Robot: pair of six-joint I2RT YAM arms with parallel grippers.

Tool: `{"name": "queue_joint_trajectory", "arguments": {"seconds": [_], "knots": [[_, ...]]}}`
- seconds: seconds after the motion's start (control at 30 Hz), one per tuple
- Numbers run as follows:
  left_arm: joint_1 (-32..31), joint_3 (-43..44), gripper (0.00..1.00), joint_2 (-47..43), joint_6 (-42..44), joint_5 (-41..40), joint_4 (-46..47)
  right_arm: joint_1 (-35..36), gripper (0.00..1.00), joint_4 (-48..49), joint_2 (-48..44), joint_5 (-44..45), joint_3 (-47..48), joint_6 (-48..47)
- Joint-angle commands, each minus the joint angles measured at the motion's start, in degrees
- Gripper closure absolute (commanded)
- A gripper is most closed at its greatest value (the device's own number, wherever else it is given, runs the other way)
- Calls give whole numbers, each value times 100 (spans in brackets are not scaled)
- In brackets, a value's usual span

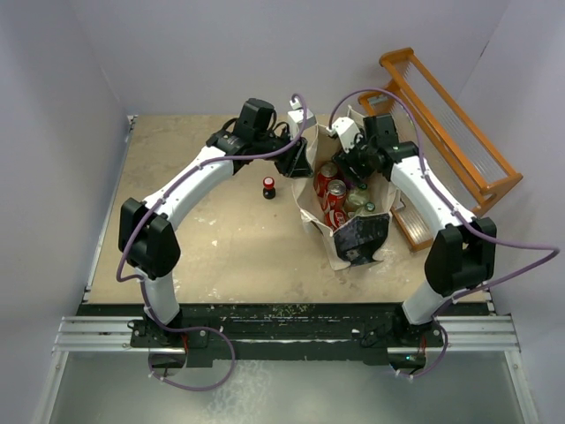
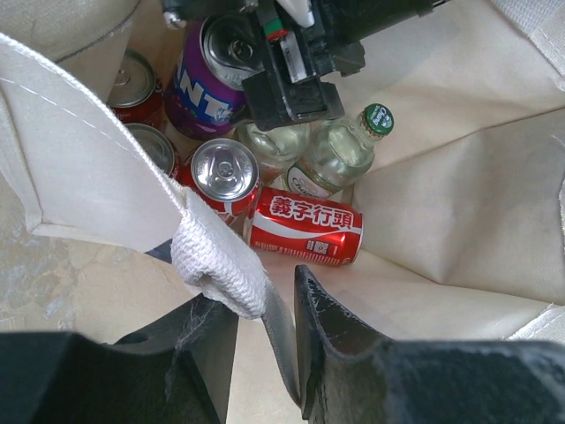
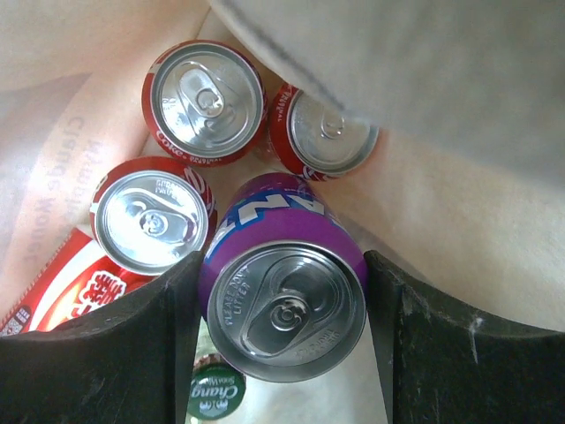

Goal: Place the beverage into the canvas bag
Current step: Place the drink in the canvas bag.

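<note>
The right gripper (image 3: 281, 261) fills the bottom of its own wrist view, its two black fingers pressed against either side of a purple can (image 3: 287, 327), which it holds upright with the silver lid facing the camera. The can hangs inside the mouth of the canvas bag (image 2: 441, 177); whether its base rests on anything cannot be told. Around it stand three red cans (image 3: 205, 102), lids up, close together. A green bottle cap (image 3: 216, 389) peeks out just beneath the purple can.

The left gripper (image 2: 262, 300) is pinched on the bag's left rim: a fold of cream cloth runs down between its dark fingers, and a white woven handle strap (image 2: 216, 261) bunches just above them, so the mouth is drawn wide. From the left wrist view, a lying red can (image 2: 306, 228) with white characters rests on its side on the bag's floor, beside two clear glass bottles (image 2: 340, 159).

From above, the bag stands on the table (image 1: 221, 238) right of centre, between the two grippers, its black end panel (image 1: 362, 238) turned toward the arm bases. An orange wooden rack (image 1: 450, 132) lies just beside it on the right. A small dark bottle (image 1: 268, 186) with a red cap stands on the table left of the bag, apart from it
</note>
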Motion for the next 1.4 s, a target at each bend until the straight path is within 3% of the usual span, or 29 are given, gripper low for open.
{"name": "queue_joint_trajectory", "arguments": {"seconds": [0.0,0.5,0.87,1.1,1.37], "knots": [[43,107,67,16,-33,81,202,-30,82,35,257,-104,-2,-11],[83,155,68,50,53,56,169,-47,72,381,669,-33,-606,-213],[79,240,68,90,154,35,140,-140,45,258,414,7,-631,-371],[81,281,68,101,185,30,115,-187,20,112,280,68,-461,-200],[79,329,69,125,117,87,155,-224,16,-1,206,77,-276,-127]]}}
